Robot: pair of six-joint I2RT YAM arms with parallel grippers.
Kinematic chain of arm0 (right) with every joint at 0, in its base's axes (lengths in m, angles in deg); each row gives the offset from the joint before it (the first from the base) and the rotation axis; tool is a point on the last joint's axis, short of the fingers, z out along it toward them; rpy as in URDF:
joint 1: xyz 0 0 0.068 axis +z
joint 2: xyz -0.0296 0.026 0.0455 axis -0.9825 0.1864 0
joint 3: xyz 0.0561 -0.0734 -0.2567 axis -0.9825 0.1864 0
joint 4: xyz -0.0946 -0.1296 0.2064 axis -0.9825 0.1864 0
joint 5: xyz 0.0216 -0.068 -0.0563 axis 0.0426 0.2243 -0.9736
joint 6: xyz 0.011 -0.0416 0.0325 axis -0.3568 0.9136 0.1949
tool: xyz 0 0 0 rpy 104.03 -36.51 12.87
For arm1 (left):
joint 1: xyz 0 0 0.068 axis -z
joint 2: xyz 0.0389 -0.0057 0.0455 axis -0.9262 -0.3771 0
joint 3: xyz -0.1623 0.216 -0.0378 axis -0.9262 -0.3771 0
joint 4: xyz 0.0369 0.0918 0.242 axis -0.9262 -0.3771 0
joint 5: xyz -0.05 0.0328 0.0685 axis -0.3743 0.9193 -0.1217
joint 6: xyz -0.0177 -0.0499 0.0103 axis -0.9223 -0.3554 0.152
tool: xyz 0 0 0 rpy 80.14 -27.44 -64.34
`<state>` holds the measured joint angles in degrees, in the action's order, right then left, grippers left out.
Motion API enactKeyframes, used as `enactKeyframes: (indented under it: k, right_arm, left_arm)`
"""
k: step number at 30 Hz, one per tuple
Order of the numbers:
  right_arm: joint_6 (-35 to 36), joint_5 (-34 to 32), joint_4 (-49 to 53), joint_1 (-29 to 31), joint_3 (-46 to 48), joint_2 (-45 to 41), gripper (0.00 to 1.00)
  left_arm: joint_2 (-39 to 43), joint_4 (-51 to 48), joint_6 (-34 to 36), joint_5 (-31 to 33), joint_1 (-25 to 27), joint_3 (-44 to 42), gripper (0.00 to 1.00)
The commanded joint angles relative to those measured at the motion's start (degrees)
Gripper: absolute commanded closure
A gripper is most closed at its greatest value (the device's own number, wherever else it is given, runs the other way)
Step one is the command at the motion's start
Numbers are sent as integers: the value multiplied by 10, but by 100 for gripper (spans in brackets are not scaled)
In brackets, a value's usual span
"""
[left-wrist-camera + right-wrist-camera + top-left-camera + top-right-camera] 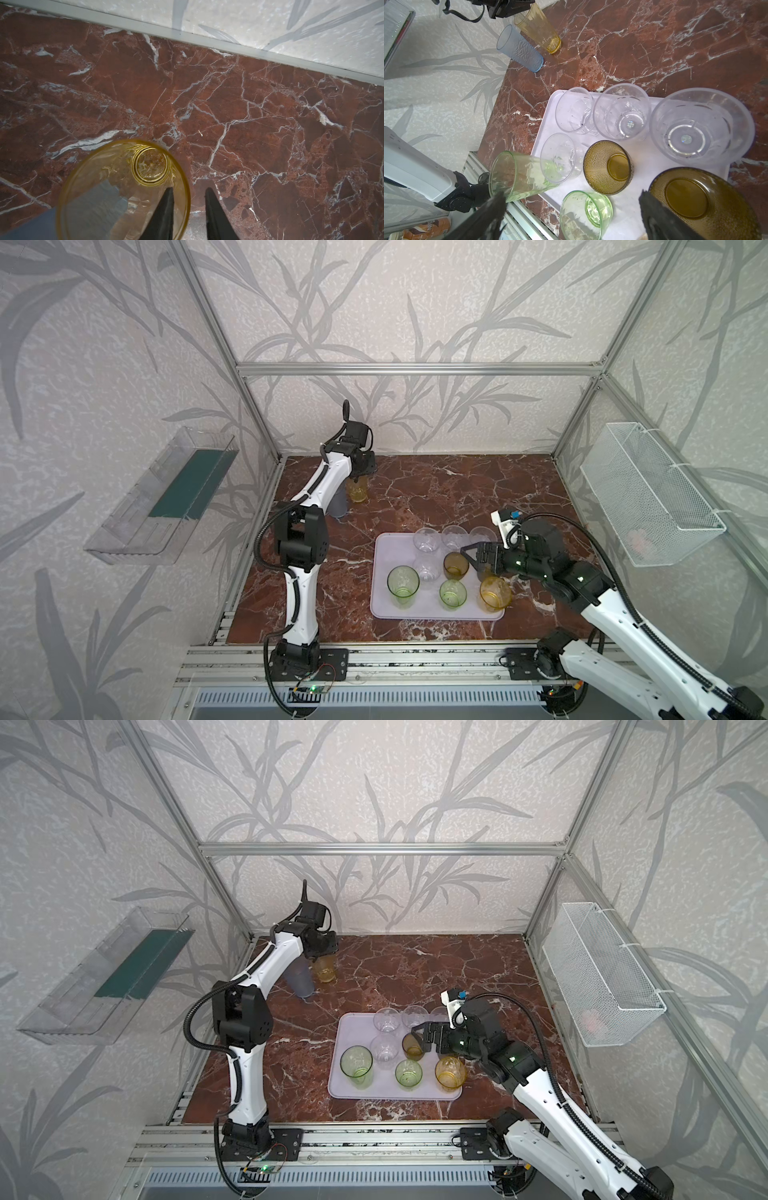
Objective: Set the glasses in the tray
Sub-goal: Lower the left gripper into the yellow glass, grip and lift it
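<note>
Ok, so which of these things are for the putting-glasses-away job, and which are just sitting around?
For the job:
- lilac tray
- glasses already standing in it
- amber glass and blue-grey glass, out on the table at the back

Just lying about:
- white wire basket on the side wall
- clear bin with a green bottom
- drink can, seen only in the right wrist view

A robotics lab test cell: a silver aluminium-profile frame (415, 369) holds grey leaf-patterned wallpaper panels (415, 302) around a red-brown marble-look desk (457, 489), with white-and-black robot arms (300, 593) bolted to a grooved metal front rail (415, 659).
</note>
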<state>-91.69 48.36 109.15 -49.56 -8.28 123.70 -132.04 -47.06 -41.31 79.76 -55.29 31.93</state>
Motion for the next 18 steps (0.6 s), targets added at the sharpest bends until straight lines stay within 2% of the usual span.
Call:
enactKeyframes:
  k: [1,4,14,18]
  right_arm:
    - [-1,1,6,-6,5,-6,1]
    - [-2,2,6,-7,6,-6,1]
    - [-4,-3,11,-12,7,-16,1]
    - [-7,-3,12,-14,7,-18,1]
  left_arm:
    - [-13,-26,17,12,3,27,76]
    - [-23,-33,20,13,3,36,81]
    - [-38,-34,28,22,3,45,83]
    - [-45,-42,31,23,4,54,90]
